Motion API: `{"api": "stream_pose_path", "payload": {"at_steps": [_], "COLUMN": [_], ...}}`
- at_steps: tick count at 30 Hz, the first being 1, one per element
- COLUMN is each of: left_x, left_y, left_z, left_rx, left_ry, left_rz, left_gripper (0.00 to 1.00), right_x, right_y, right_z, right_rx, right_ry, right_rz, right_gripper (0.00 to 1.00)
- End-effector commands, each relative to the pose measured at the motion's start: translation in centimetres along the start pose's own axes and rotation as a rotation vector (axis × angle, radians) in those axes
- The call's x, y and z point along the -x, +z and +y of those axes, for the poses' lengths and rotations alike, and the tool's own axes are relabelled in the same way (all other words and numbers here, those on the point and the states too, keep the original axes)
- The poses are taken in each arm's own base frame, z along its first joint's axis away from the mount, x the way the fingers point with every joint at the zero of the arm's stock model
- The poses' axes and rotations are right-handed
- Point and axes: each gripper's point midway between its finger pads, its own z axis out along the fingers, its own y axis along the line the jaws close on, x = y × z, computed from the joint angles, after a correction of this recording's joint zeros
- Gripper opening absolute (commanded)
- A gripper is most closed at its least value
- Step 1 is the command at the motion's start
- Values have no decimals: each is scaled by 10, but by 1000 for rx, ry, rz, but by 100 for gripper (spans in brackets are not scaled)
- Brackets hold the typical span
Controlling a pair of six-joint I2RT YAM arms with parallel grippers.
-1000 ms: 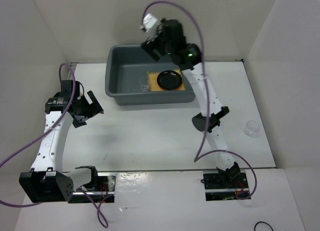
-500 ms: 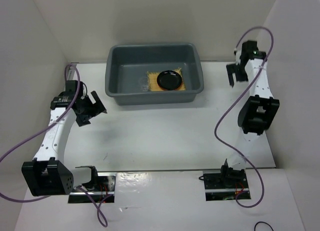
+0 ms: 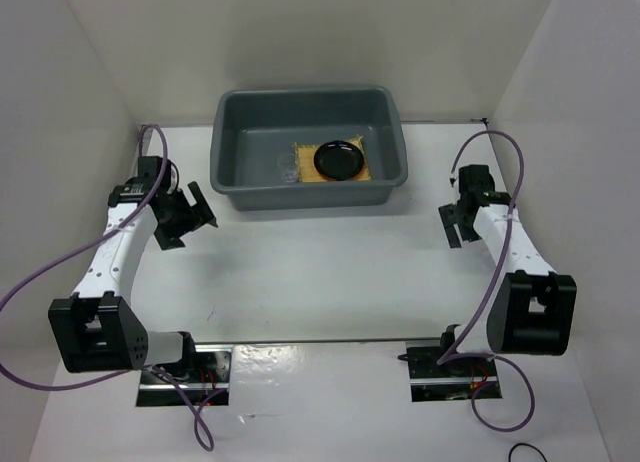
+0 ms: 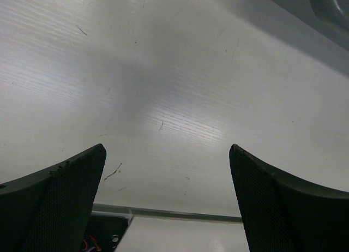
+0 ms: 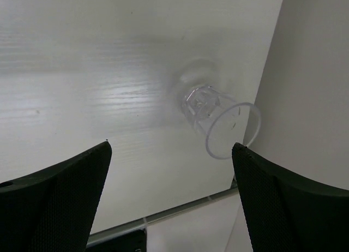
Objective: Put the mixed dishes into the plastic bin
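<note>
Blue-grey plastic shows first from the top: the bin (image 3: 300, 194) sits at the far side of the table (image 3: 320, 272). Inside it lie the mat (image 3: 303, 150), the black plate (image 3: 338, 160) on top of the mat, and a clear cup (image 3: 288, 166) beside them. I cannot spot the orange plate. The left gripper (image 3: 188, 222) hangs near the bin's left end, and the right gripper (image 3: 452, 222) is well off to the right

From the left wrist, my fingers (image 4: 60, 197) are spread wide with only bare table between them

From the right wrist, the fingers (image 5: 60, 186) are spread wide too and hold nothing. The other cup (image 5: 215, 118) sits on the table close to the side wall (image 5: 311, 72), ahead of the fingers and not touched

I think I am going for this cup now. Next I must come down, put one finger on each side, squeeze softly, then carry it to the bin
</note>
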Motion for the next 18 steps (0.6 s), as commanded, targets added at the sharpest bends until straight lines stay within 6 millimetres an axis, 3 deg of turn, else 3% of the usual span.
{"api": "stream_pose_path", "payload": {"at_steps": [1,13,18], "left_x": [20,11,4], "left_y": [-13,-13,-13], "left_z": [-9,-4,0], "left_rx": [-27,-19,-14], "left_ry": [33,32,31], "left_rz": [-55,-39,-30], "left_gripper": [100,100,100], "right_x": [12,14,3], "right_y": [14,45,58], "right_z": [-13,-13,-7], "right_rx": [-105,-150,-141], "right_ry": [52,99,113], "right_rz": [-43,24,76], "right_gripper": [95,94,91]}}
